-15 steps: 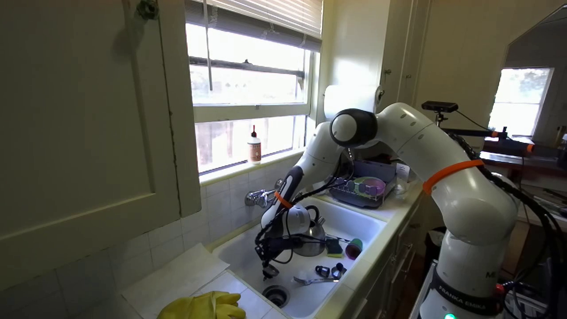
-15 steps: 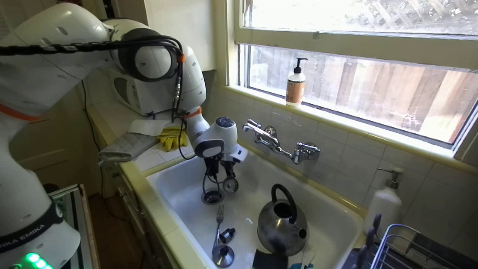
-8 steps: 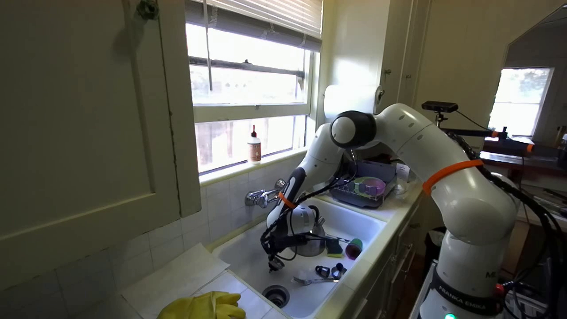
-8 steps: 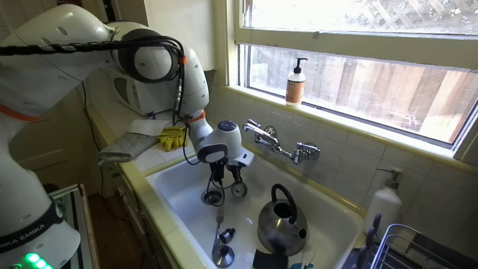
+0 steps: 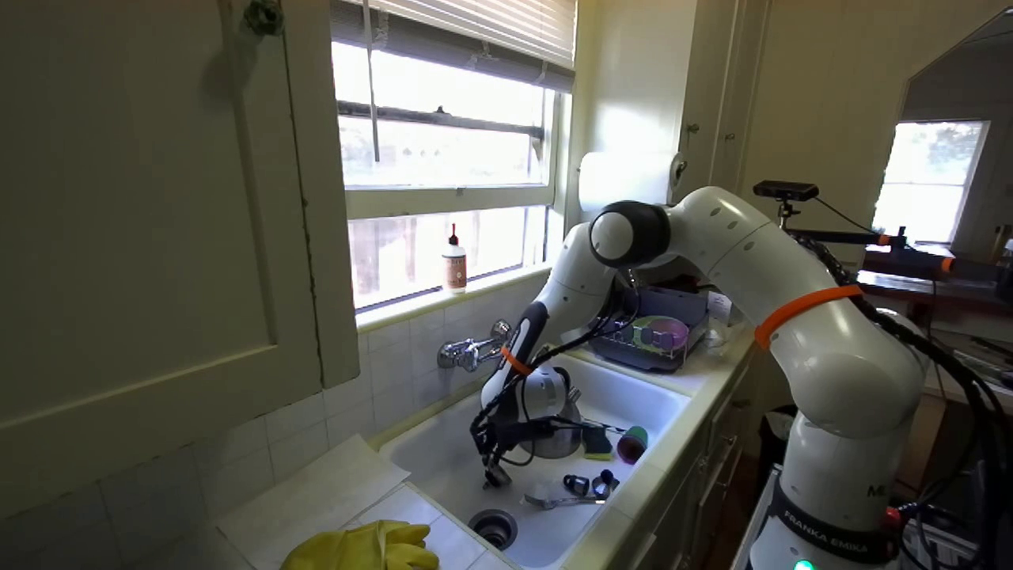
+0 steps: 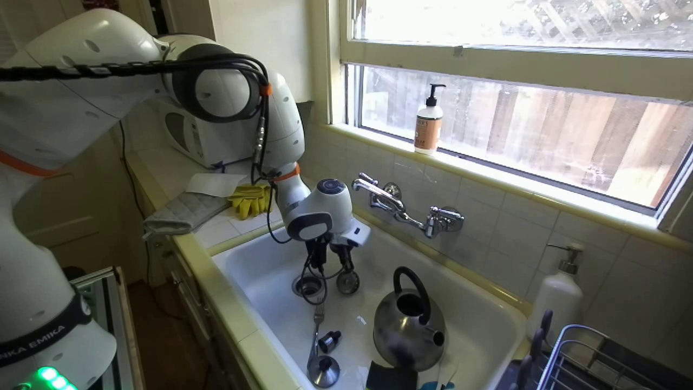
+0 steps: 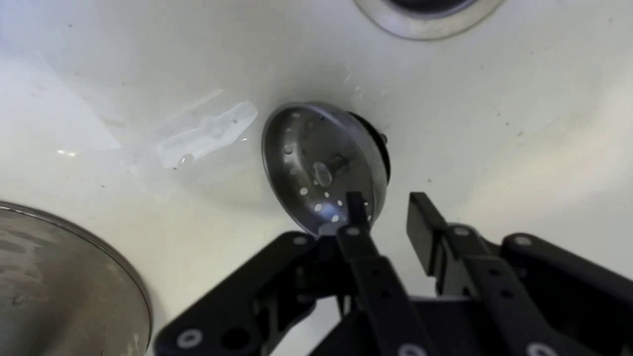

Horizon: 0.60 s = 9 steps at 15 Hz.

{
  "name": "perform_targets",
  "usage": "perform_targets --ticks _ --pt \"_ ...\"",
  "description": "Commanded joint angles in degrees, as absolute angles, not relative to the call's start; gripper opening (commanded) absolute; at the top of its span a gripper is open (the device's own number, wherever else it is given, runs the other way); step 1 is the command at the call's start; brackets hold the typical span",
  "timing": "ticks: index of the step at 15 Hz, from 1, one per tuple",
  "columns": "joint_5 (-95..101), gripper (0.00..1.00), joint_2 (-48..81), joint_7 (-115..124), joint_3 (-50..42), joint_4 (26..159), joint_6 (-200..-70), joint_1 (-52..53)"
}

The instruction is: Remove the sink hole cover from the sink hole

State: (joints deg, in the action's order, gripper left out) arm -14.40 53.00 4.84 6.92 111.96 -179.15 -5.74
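White sink (image 6: 476,319) walls hem in my work below the window (image 6: 514,114). The cover (image 7: 321,165) is out of the drain (image 7: 430,23), seemingly resting tilted on the sink floor. My gripper (image 7: 387,212) has its fingers (image 7: 423,237) spread, one overlapping the cover in the wrist view; I can't tell whether they touch. Pulling sideways could hook the rim and roll the cover toward the drain, I judge. Swinging windowward while rising could knock the tap (image 6: 396,206). From the wrist, the kettle (image 7: 64,287) crowds near left, the drain sits far right; bare floor to the right leaves room.
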Motion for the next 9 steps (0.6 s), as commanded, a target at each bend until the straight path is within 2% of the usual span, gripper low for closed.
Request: perform_targets --ticks 1,6,9 --pt "-13.65 0.60 53.67 6.20 6.50 112.21 -181.13 -5.53" --pt "-13.82 0.98 52.37 6.55 6.61 113.74 -182.38 -5.56" --pt "-13.19 1.00 50.43 5.96 6.71 116.02 -182.61 -5.64"
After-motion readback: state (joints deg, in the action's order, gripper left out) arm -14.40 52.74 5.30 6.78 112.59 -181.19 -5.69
